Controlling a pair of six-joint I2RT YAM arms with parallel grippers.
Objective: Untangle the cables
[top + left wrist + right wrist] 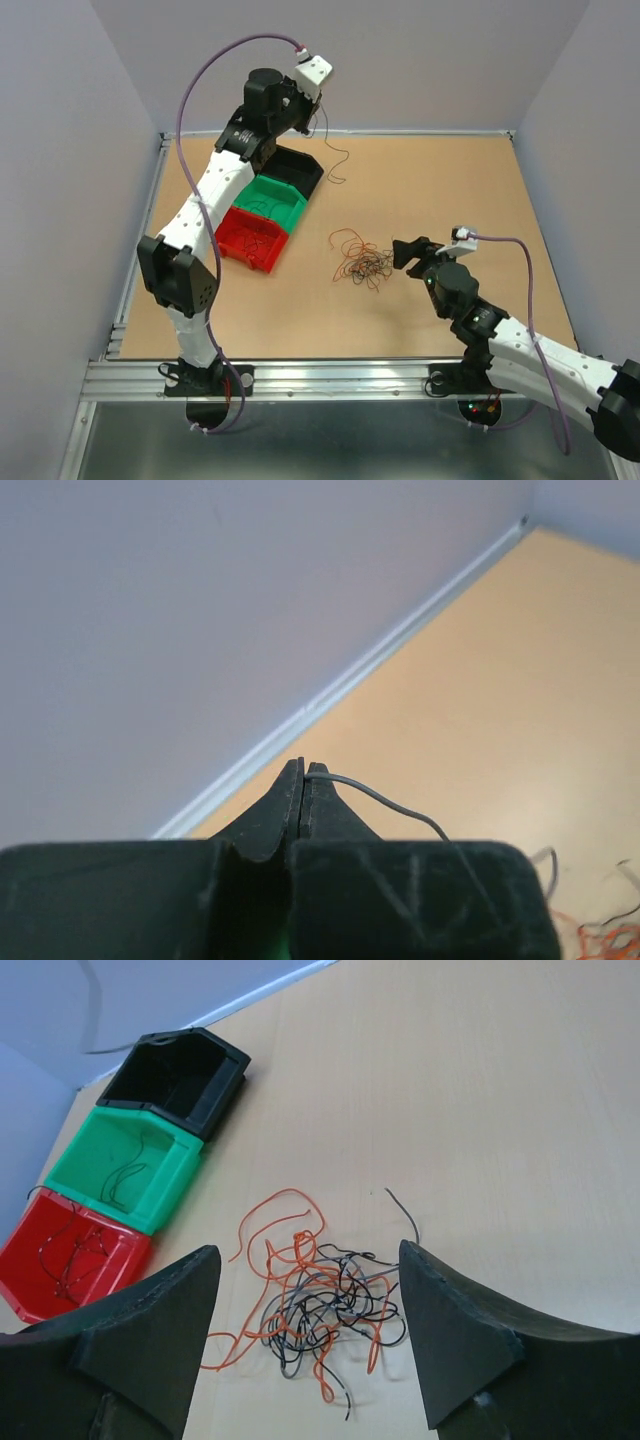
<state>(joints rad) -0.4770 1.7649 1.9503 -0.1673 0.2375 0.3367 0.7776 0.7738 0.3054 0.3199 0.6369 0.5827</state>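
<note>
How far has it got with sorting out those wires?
Partly done. A few wires already lie in the red bin and green bin. The left gripper, jaws shut, holds one grey wire up high. The tangle on the table is left to sort, right gripper open, facing it.

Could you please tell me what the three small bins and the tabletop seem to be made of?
The black bin, green bin and red bin look like moulded plastic: each is one uniform colour, with smooth walls and a soft sheen on the rims. The tabletop looks like matte tan fibreboard or cardboard, flat and without gloss. I cannot tell which of the two it is.
</note>
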